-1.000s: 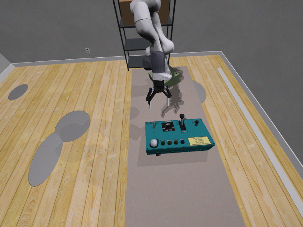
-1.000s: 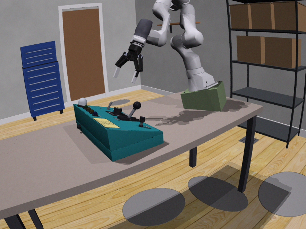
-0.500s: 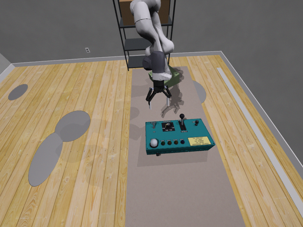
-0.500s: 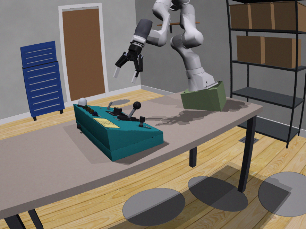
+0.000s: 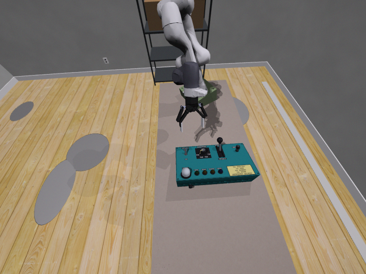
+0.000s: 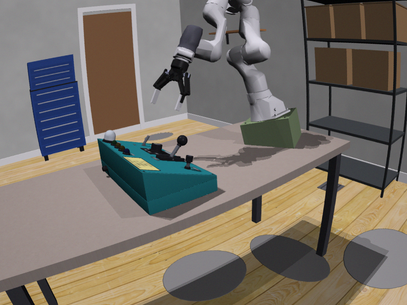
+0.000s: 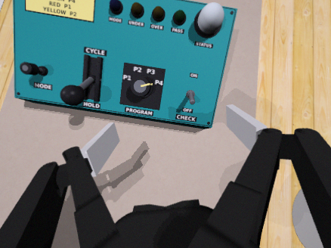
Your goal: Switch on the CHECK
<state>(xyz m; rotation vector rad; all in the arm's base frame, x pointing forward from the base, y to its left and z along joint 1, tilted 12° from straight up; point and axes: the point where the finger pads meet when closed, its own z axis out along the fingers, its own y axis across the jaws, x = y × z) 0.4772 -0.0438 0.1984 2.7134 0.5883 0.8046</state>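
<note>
The teal console [image 5: 215,166] stands on the table; it also shows in the exterior view [image 6: 152,170] and in the wrist view [image 7: 113,54]. Its small grey CHECK toggle [image 7: 190,97] sits near the console's edge on my side and leans toward OFF; it also shows in the top view [image 5: 185,150]. My gripper [image 5: 191,127] hangs open and empty in the air, above the table between the robot base and the console, apart from it. It also shows in the exterior view [image 6: 166,102] and in the wrist view [image 7: 171,131].
On the console are the PROGRAM knob [image 7: 140,88] pointing at P4, the CYCLE/HOLD lever [image 7: 73,94] at HOLD, a MODE toggle [image 7: 33,69], a white STATUS dome [image 7: 209,18] and several dark lamps. The green robot base [image 6: 270,128] stands behind. A shelf with boxes [image 6: 353,64] stands beyond the table.
</note>
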